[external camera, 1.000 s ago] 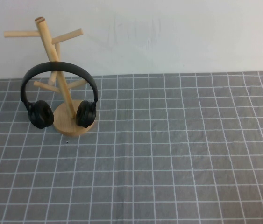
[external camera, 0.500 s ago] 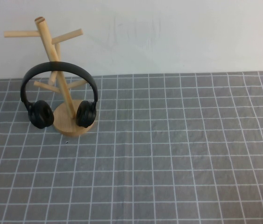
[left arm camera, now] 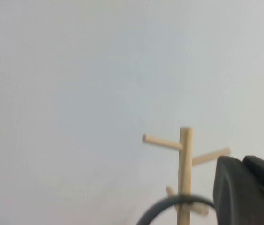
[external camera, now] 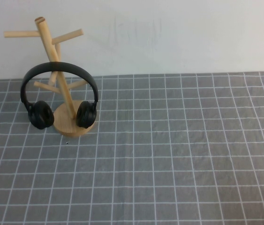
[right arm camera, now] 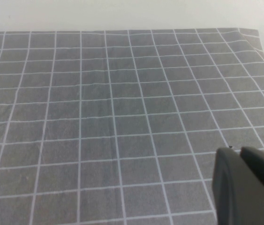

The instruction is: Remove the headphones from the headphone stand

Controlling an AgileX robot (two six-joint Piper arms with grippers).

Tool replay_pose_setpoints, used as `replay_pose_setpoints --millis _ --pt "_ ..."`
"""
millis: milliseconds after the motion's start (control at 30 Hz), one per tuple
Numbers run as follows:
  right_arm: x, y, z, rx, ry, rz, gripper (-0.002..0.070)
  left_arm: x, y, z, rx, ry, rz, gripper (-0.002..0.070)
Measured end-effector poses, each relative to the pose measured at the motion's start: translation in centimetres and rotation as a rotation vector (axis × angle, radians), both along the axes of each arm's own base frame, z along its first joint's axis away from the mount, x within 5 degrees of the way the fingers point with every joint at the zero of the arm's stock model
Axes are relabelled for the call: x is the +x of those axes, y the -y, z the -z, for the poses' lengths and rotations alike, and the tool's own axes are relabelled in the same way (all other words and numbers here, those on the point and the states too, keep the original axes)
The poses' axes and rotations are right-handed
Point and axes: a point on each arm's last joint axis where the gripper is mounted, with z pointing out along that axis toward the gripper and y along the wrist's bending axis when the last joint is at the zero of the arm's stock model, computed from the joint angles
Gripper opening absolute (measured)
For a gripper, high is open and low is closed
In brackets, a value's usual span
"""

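- The headphones (external camera: 59,96) hang on the stand (external camera: 61,75) at the far left of the cloth (external camera: 178,154), the headband arched over the slanted pole and a cup to either side of it, low by the disc base.
- Neither gripper shows in the high view. We see only a dark piece of the left gripper (left arm camera: 246,192) at the edge of its wrist view, aimed at the top of the stand, and a like piece of the right gripper (right arm camera: 246,187) low over bare cloth, well away from the stand. Both are shut.
- Nothing is held yet, so in our judgement the whole lift remains.
- If we pull sideways and not up along the pole's slant, the headband could catch on a peg and drag the stand over.
- The stand looks light; a knock from an arm coming in low could tip it.
- The band is thin and smooth; a shallow pinch may slip, dropping the headphones back onto the pegs.
- A grip on a padded cup could swing the load and twist it against the pole.
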Motion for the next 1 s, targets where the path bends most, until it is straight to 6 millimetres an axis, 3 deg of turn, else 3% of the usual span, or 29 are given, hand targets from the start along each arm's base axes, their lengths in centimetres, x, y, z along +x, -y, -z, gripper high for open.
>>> replay_pose_setpoints --millis 367,600,667,800,900,1000 --pt "0.0 0.0 0.0 0.000 0.000 0.000 -0.0006 -2.6 -0.1 -4.3 -0.097 0.464 0.053 -0.0006" --pt "0.0 0.0 0.0 0.000 0.000 0.000 -0.0006 -5.8 -0.6 -12.4 -0.100 0.569 0.044 -0.0006" --pt "0.0 0.0 0.0 0.000 0.000 0.000 -0.0006 -5.9 -0.6 -14.7 -0.117 0.511 0.051 -0.0006" --pt "0.0 0.0 0.0 0.000 0.000 0.000 -0.0006 -3.9 -0.6 -17.1 -0.168 0.202 0.061 -0.0006" --pt "0.0 0.0 0.0 0.000 0.000 0.000 -0.0006 -1.5 -0.4 -16.9 -0.147 -0.045 0.028 -0.0006" --pt "0.0 0.0 0.0 0.000 0.000 0.000 -0.0006 0.7 -0.2 -15.6 -0.124 -0.240 0.006 -0.0006"
